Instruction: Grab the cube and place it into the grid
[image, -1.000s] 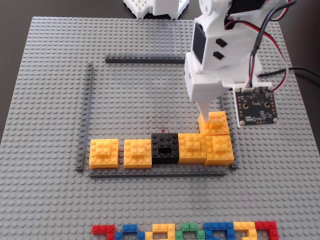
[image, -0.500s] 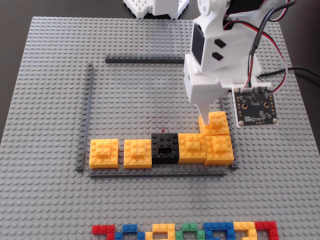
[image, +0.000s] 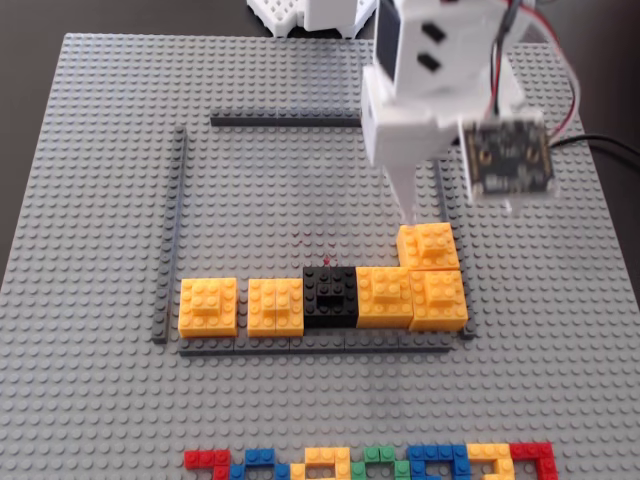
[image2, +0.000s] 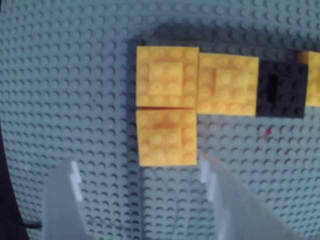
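A yellow-orange cube (image: 428, 246) with a raised brick on top sits inside the grid (image: 285, 120), in the second row against the right strip; it also shows in the wrist view (image2: 166, 137). Three more such cubes (image: 208, 305) (image: 385, 297) (image: 437, 300) stand in the grid's bottom row. My white gripper (image: 418, 215) hovers just behind the second-row cube. In the wrist view the gripper (image2: 140, 170) is open and empty, its fingers (image2: 65, 200) spread wide just short of that cube, not touching it.
A black block (image: 330, 297) and a flat-topped yellow block with a seam (image: 275, 305) also stand in the bottom row. A multicoloured row of small bricks (image: 370, 465) lies at the front edge. White parts (image: 300, 15) stand behind the baseplate.
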